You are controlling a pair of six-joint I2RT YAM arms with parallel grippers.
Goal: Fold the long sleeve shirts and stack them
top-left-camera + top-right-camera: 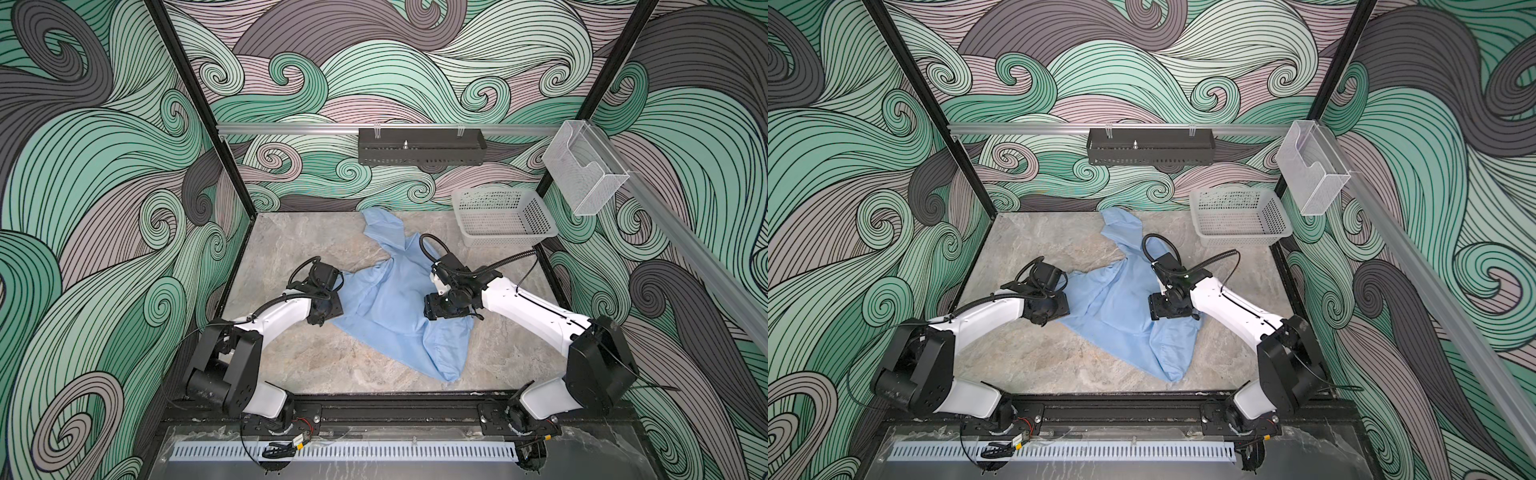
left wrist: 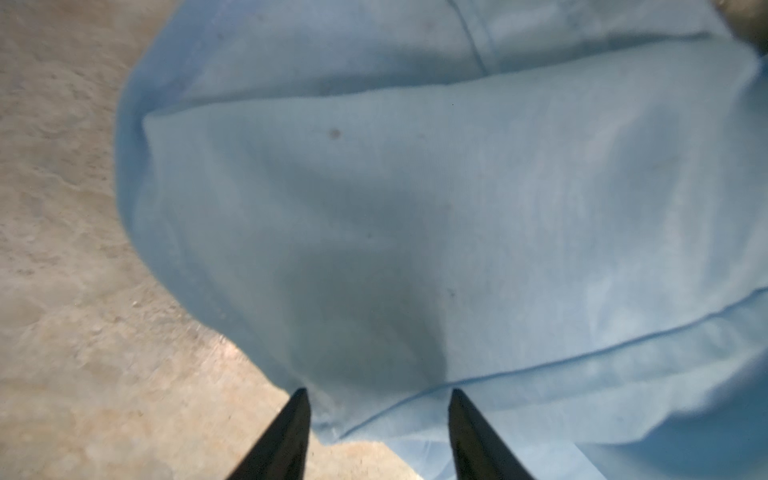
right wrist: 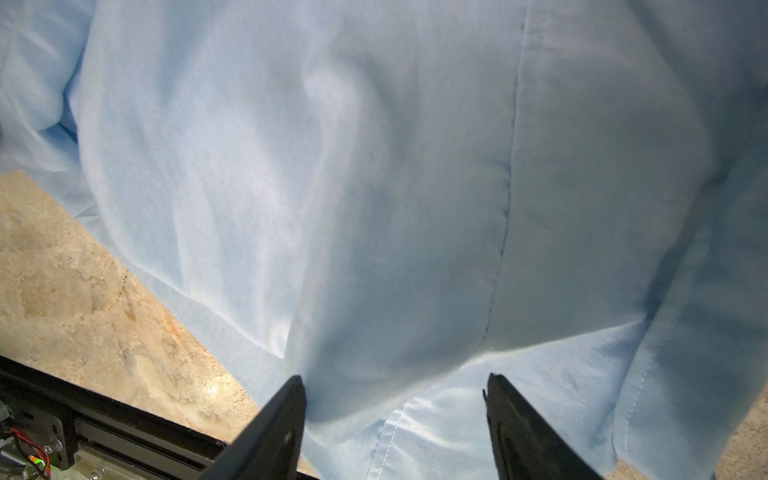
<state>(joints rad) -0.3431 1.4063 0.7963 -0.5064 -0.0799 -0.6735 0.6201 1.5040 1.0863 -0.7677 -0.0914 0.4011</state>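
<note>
The long sleeve shirt (image 1: pixel 395 307) (image 1: pixel 1121 307) is light blue and lies crumpled in the middle of the table in both top views, one sleeve trailing towards the back. My left gripper (image 2: pixel 378 395) is open at the shirt's left edge (image 2: pixel 415 187), with a hemmed edge of cloth running between its fingertips (image 2: pixel 301 399). My right gripper (image 3: pixel 395 378) is also open and hovers over the right part of the shirt (image 3: pixel 374 166), a raised fold and a stitched hem lying between its fingertips (image 3: pixel 494 386). From above, both sets of fingers are hidden under the wrists.
A pale perforated basket (image 1: pixel 503 216) (image 1: pixel 1237 216) stands at the back right of the marble table (image 1: pixel 291 249). A white wire-mesh holder (image 1: pixel 582 166) hangs on the right rail. On the back rail hangs a black tray (image 1: pixel 419 145). The black frame bar (image 3: pixel 104 419) runs along the table's front.
</note>
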